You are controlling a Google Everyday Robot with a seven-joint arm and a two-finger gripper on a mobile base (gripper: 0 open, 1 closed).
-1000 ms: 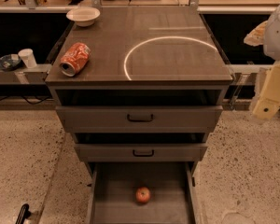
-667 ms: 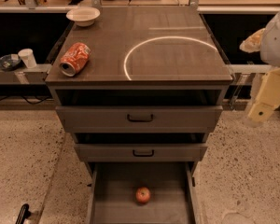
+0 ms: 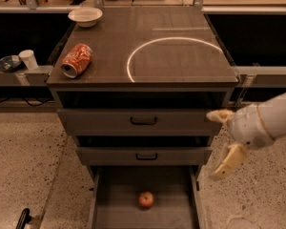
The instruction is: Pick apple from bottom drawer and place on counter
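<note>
While above-right of apple [image 3: 146,199], tool [image 3: 223,140] gapes empty.

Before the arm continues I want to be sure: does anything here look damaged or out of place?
Yes: the soda can on the counter is crushed and lies on its side. The apple sits alone in the open bottom drawer. The gripper hangs up and right of it, jaws open, empty.

Floor [image 3: 24,151]: speckled beige terrazzo. Rear: pale long shelf [image 3: 248,7] above dark recesses. Left ledge [image 3: 9,76] carries a white cup [image 3: 27,59]. Lighting: warm, dim. My gripper [image 3: 224,140] hangs at right, fingers spread.
</note>
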